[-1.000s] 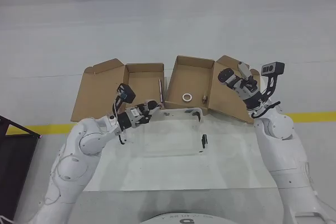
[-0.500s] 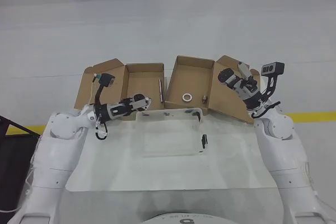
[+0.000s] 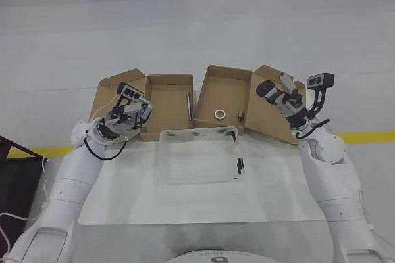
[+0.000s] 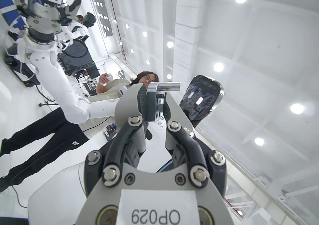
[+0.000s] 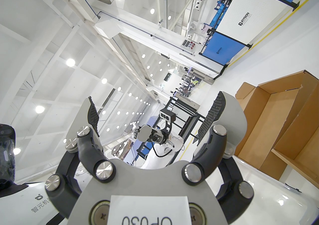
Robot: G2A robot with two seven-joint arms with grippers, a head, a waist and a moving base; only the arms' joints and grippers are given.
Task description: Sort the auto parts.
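White surface (image 3: 184, 197) carries two open cardboard boxes along its 12 o'clock edge and a shallow white tray (image 3: 197, 134) just in front of them.

1. Left box (image 3: 166, 98), toward 11 o'clock: contains one thin rod (image 3: 188, 105) lying along its 3 o'clock wall.
2. Right box (image 3: 227, 85), toward 1 o'clock: contains a pale ring (image 3: 220, 114) and, just beside it at 3 o'clock, a small bolt (image 3: 239, 116).
3. Tray: a small black part (image 3: 239, 166) sits at its 3 o'clock edge.

Left hand (image 4: 154, 104): raised at about 10 o'clock, over the 9 o'clock side of the left box, palm turned toward the ceiling. Its fingers are narrowed onto a metal part (image 4: 165, 86), a shiny cylinder with a dark disc clamped between the pads.

Right hand (image 5: 156, 109): raised at about 2 o'clock, above the outer flap of the right box, also turned upward. Its fingers stand wide apart with nothing between them.
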